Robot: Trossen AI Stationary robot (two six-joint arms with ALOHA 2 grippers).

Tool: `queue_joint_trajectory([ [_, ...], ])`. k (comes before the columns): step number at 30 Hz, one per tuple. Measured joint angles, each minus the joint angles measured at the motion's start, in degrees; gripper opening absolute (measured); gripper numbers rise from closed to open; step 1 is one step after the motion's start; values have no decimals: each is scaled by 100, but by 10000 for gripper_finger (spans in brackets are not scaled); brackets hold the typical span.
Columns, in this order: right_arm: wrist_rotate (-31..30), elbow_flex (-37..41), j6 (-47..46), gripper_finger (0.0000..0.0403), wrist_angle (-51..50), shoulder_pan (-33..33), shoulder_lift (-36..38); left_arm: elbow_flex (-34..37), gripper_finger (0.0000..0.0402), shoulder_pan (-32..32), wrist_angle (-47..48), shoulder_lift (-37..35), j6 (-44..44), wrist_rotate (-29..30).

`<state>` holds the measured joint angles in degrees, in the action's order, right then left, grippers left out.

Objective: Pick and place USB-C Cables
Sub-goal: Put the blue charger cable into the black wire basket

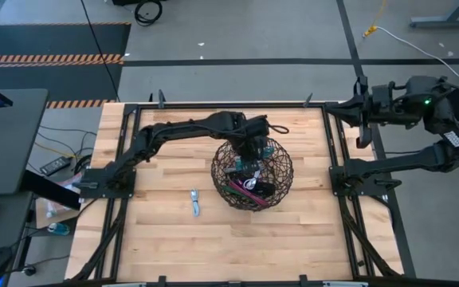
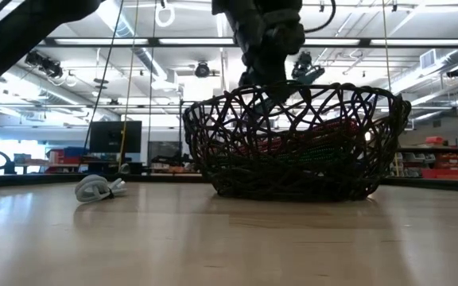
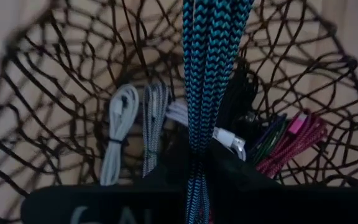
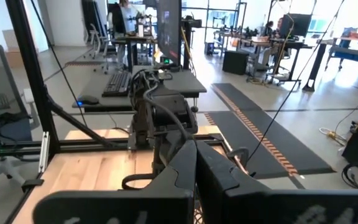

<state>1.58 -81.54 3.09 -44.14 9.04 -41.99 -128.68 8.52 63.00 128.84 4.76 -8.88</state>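
Note:
My left gripper [image 1: 255, 150] reaches over the dark round wire-mesh basket [image 1: 252, 175] and is shut on a teal-and-black braided USB-C cable bundle [image 3: 207, 74]. In the low view it stands above the basket's rim [image 2: 293, 91]. In the basket lie other bundles: a white one [image 3: 118, 134], a grey one [image 3: 154, 124], and purple [image 3: 269, 140] and maroon [image 3: 294, 140] ones. One pale grey bundle [image 1: 195, 203] lies flat on the table to the basket's left, also visible in the low view [image 2: 98, 188]. My right gripper [image 4: 194, 177] waits shut at the table's far right corner [image 1: 365, 112]. My left gripper pinches the teal-and-black bundle between its two fingers [image 3: 229, 171], which come from above, pointing down into the basket. The bundle's strands [image 3: 197, 155] run lengthwise along the fingers. It sticks out past the fingertips and is held over the cables lying in the basket.
The basket stands at the table's middle, slightly right of centre. Bare wooden tabletop [image 1: 174, 239] spreads around it on the near side and to the left. Black frame rails [image 1: 130, 159] border the table's left and right. The room beyond holds desks and monitors.

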Motion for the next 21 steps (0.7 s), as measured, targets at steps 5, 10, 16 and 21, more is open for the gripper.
queue_joint_trajectory([
  [5,2,0,-4,11,-136,0,18,0,31,-40,164,80,61,4],
  [10,2,0,9,11,-214,-2,21,0,39,-44,94,73,166,26],
  [16,2,0,51,11,-218,-1,19,0,146,-53,83,56,214,34],
  [21,2,0,116,11,-223,-2,19,0,201,-42,126,54,772,44],
])
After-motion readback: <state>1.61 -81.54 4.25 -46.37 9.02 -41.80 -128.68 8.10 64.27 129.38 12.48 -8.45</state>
